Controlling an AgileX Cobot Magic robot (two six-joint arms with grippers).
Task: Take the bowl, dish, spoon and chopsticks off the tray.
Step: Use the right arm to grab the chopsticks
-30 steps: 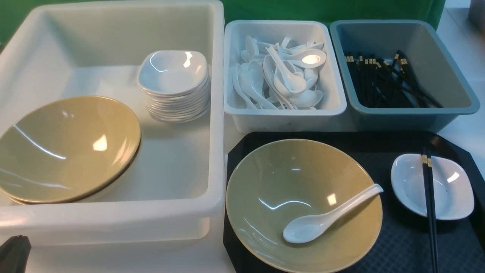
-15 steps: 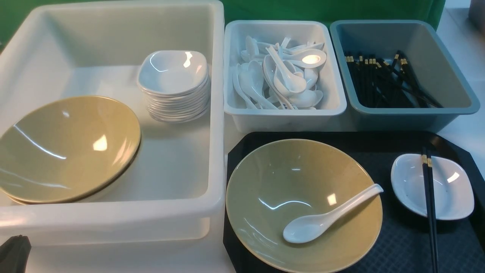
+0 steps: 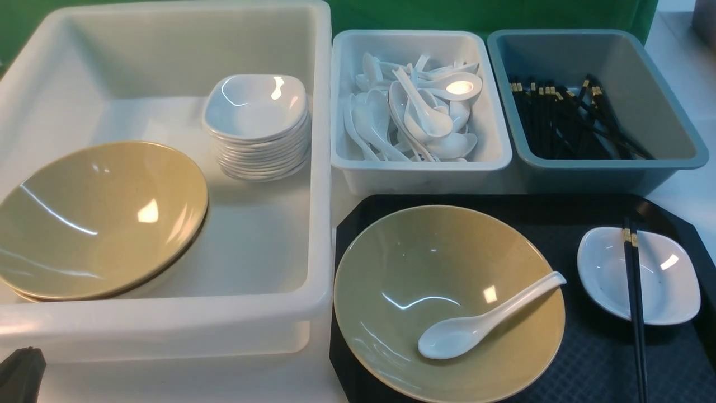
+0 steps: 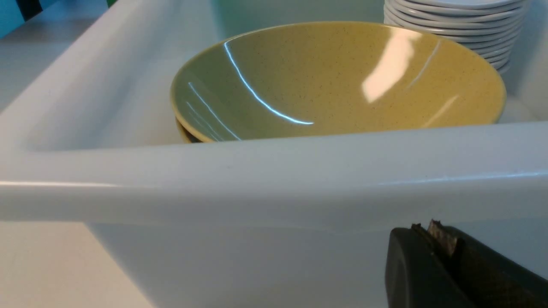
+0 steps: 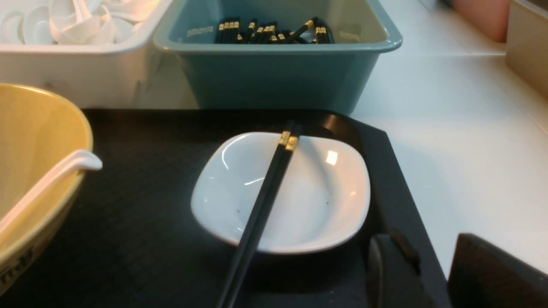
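At the near edge, left end effector point(image 4: 428, 226) has jaws together, holding nothing, facing the wall of the white tub point(image 4: 274, 171); right end effector point(image 5: 432, 256) stands jaws apart, holding nothing, beside the 3 o'clock rim of the tray point(image 3: 587, 358). On the tray: bowl point(image 3: 414, 268) at 9 o'clock, spoon point(image 3: 475, 324) inside, handle on the rim toward 2 o'clock; dish point(image 3: 665, 280) at 3 o'clock, chopsticks point(image 3: 634, 291) across it, 6 to 12. Beyond, at 12 o'clock: white spoon bin point(image 3: 419, 170), grey-blue bin point(image 3: 593, 174).

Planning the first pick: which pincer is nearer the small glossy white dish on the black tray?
Right. The right pincer hangs just beside the small white dish; the left pincer is far off, by the large white plastic tub.
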